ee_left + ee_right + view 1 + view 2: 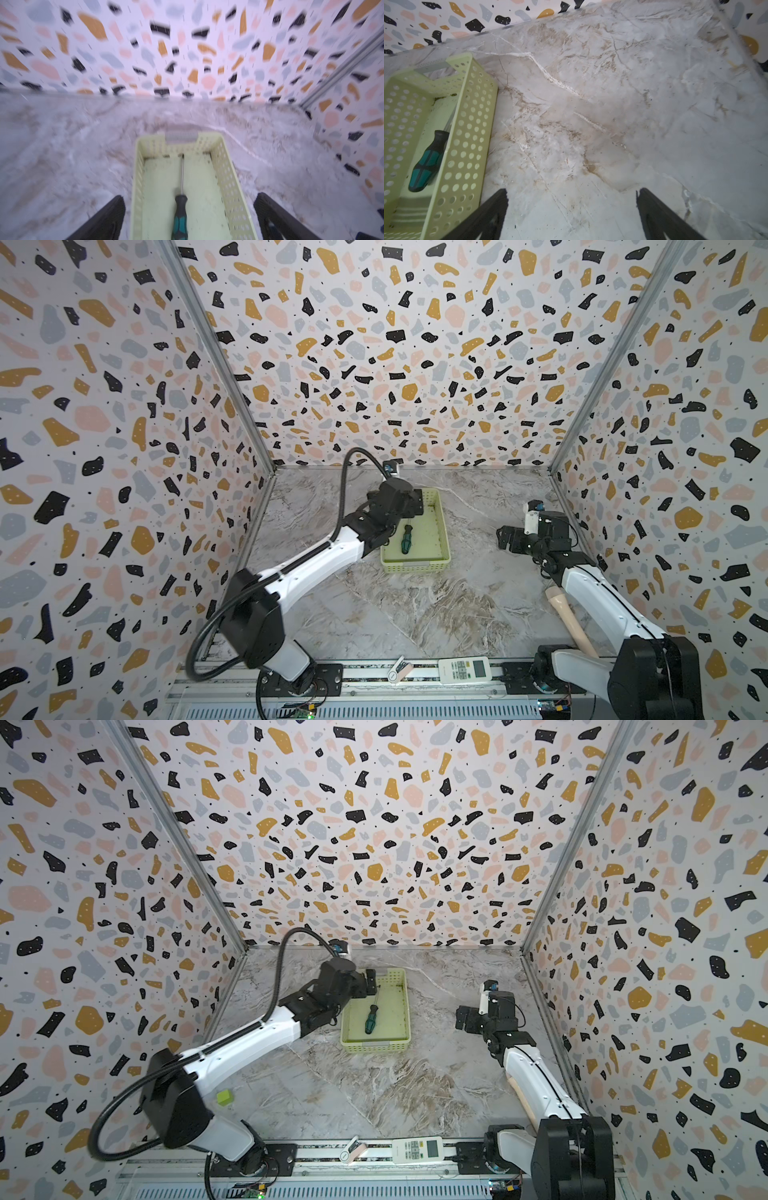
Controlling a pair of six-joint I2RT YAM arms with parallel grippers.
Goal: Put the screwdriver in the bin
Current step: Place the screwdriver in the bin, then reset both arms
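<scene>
The screwdriver [405, 540] [371, 1020], with a green and black handle, lies flat on the floor of the bin [444, 531] [405, 1011], a pale yellow-green perforated basket near the table's back middle. My left gripper [417, 504] [371, 984] hovers over the bin's far left end, open and holding nothing. In the left wrist view the screwdriver [180, 209] lies free below the gripper [189, 199], and the bin walls [226, 176] run between the spread fingers. My right gripper [505, 537] [572, 192] is open over bare marble to the right of the bin [467, 135], and the screwdriver [428, 162] shows inside.
A tan wooden handle [571, 622] lies under the right arm. A white remote [464, 670] and a small gauge [399, 672] sit on the front rail. A green cube [224, 1097] rests at the front left. Patterned walls enclose three sides.
</scene>
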